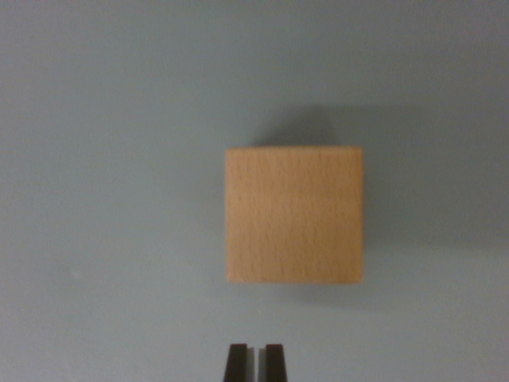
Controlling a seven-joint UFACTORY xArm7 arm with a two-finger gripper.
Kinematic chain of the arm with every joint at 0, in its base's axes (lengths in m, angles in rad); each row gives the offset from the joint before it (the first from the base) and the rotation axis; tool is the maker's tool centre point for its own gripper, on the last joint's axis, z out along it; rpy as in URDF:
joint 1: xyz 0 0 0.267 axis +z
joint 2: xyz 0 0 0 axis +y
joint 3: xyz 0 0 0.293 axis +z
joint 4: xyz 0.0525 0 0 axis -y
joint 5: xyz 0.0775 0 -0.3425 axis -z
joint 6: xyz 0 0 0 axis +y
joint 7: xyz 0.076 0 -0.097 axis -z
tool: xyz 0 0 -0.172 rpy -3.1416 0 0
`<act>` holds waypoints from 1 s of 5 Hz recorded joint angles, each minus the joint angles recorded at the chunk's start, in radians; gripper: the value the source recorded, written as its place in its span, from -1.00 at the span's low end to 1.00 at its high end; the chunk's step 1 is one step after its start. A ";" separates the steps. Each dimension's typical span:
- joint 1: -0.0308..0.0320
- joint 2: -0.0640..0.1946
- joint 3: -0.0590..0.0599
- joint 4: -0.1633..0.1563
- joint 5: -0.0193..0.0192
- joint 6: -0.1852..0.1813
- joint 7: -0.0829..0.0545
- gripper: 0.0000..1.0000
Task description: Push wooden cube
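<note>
A single wooden cube (294,215) is seen from directly above, resting on a plain, pale blue-grey surface (103,159) that fills the whole wrist view. No edge or corner of the surface is shown, so the cube's place on it cannot be given. Within the view, the cube is placed slightly towards the wrist view's right of centre. Its top face is a light, honey-coloured square with faint vertical grain, and its sides are aligned with the picture's borders. A soft shadow is cast beyond its far edge and towards the wrist view's right.

At the bottom edge of the view, the tips of the gripper (254,364) are seen as two dark, upright fingers (236,364) with only a thin, pale sliver between them. The fingers are drawn nearly together, and nothing is held between them. The gripper is placed just below the cube's near edge, with bare surface visible between them.
</note>
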 joint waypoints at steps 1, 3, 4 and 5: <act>0.0000 0.000 0.000 0.000 0.0000 0.000 0.000 -1.00; -0.0017 0.009 -0.002 -0.020 0.0018 -0.028 -0.006 -1.00; -0.0031 0.016 -0.003 -0.037 0.0032 -0.051 -0.012 -1.00; -0.0031 0.016 -0.003 -0.037 0.0032 -0.051 -0.012 -1.00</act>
